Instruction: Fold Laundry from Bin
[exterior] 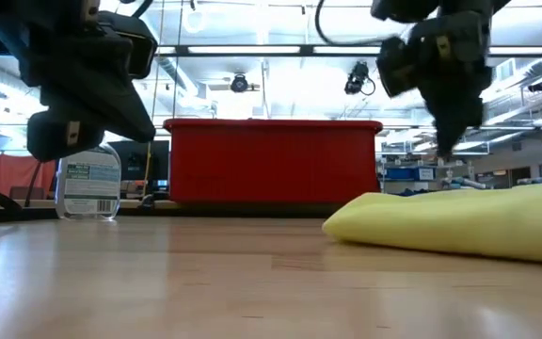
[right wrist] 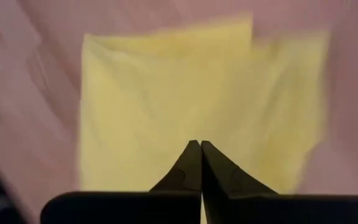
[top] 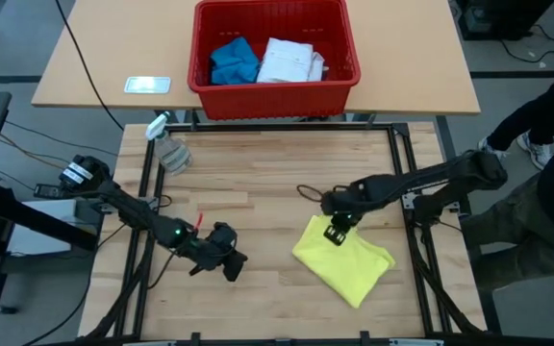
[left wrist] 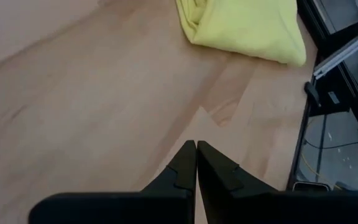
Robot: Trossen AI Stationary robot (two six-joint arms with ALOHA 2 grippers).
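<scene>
One folded yellow T-shirt (top: 345, 259) lies on the table (top: 258, 183), long axis diagonal, toward the near right corner. The right gripper (top: 336, 233) hovers above it, fingers pressed together, empty. The left gripper (top: 231, 267), likewise closed, hangs well apart. The red bin (top: 273, 85) holds two pieces: a blue piece (top: 233, 61) and a white shirt (top: 289, 60). One spray bottle (top: 168, 146) stands near.

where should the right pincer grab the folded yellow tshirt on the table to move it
Probably the bright yellow folded cloth T-shirt is best gripped at its edge nearest the red plastic bin, coming straight down. The right pincer, fingers shut, hovers over that edge. The shirt lies flat on the wooden table, so a pinch from above should gather the layers.
</scene>
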